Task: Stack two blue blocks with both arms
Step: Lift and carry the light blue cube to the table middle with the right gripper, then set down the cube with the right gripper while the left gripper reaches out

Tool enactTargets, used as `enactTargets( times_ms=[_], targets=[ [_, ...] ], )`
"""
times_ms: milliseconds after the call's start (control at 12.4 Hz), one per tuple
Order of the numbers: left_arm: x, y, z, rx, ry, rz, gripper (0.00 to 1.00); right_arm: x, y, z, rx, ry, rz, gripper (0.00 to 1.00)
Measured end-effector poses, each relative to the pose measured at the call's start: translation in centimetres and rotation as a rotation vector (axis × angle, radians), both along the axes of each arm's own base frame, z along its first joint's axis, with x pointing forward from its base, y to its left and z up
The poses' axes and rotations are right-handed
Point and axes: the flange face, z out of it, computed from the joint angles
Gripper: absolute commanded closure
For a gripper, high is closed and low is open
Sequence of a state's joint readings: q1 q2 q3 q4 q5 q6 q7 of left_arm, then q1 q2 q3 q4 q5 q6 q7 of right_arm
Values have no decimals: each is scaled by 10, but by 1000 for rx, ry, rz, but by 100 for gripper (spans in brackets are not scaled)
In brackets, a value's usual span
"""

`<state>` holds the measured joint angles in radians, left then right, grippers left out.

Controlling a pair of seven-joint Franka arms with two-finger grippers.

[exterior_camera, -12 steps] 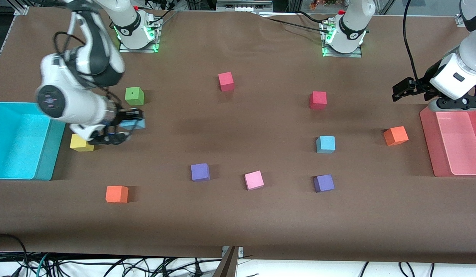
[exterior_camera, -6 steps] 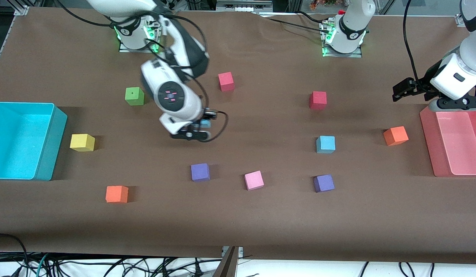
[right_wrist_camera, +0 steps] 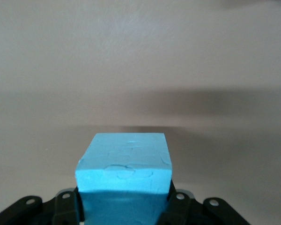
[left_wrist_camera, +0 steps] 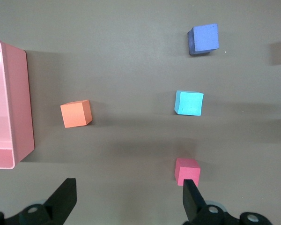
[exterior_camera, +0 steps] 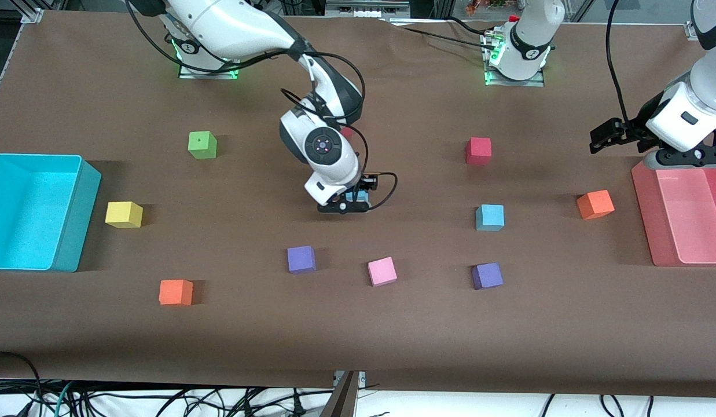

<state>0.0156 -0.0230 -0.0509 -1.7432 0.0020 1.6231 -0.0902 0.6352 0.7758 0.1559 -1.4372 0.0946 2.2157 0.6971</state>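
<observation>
arms [exterior_camera: 248, 26]: showing glossy white shells, black joint bands | bases glowing green | right wrist trailing black cables, possibly pink-lit disc

text: none legible | labels: none | numbers: none

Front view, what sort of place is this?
Probably a robotics lab: two bolted-down arms, the right gripper carrying a blue block, on a brown-covered table scattered with foam cubes, loose cables along its edge.
</observation>
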Motion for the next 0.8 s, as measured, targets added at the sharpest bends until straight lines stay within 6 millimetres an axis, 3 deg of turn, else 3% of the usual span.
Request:
enactTargets(
  times_ms=[161,241,322,402,804],
  targets=[
    [1,0,-2,0,3,0,0,-4,7,-28,-1,-29,18,72],
    [1,0,-3,0,5,0,0,-3,5,-39,-4,-38,18,67],
    [2,0,-4,0,7,0,0,-1,5,-42,-1,-43,16,22],
    [2,0,-5,0,9,0,0,0,6,-40,1,-48,16,0],
    [6,-2,-16,0,28,-4,0,8,4,-34,5,-73,11,0]
  ],
)
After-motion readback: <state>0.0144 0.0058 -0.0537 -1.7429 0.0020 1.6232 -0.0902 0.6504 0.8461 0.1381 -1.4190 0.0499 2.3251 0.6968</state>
